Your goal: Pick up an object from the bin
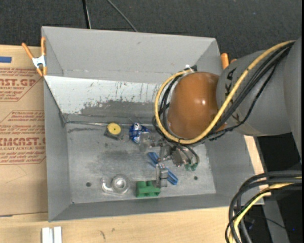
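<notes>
The gripper (163, 166) hangs at lower centre, just beside a blue piece (152, 159). A green block (148, 189) lies just below-left. Its opening cannot be told.

- The grey sheet-metal bin (86, 158): bare and matt, with its floor and back wall scuffed, scratched and darkly streaked.
- The yellow round plastic disc (113, 130): smooth and matt.
- The blue-and-white crumpled scrap (138, 131): shiny and creased, like foil or film.
- The green plastic block (147, 189): smooth, with a dull sheen.
- The clear round plastic piece (116, 184): glossy, with bright glints.
- The orange domed cover (192, 105) on the wrist: smooth, with a soft gloss.
- The grey arm casing (266, 100): smooth, with a satin finish.
</notes>
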You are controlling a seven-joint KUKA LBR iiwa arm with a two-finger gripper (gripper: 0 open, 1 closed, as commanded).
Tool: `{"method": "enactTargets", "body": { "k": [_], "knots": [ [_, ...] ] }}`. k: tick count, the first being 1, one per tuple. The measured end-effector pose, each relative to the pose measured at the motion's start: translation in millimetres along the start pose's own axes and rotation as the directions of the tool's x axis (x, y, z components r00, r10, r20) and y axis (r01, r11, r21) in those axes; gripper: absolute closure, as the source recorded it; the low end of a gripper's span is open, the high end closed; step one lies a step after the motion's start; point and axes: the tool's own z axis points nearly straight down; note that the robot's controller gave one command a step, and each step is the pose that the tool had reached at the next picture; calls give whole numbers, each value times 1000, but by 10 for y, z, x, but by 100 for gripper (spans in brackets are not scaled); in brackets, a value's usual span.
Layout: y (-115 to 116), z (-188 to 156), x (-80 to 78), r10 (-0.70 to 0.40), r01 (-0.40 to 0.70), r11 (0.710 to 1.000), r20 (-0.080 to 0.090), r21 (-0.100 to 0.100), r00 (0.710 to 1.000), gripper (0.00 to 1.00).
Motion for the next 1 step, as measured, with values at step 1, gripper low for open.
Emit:
{"method": "enactTargets", "body": {
  "k": [1],
  "knots": [
    [11, 769, 196, 24, -24, 1000, 12, 1, 1000, 0]
  ]
}}
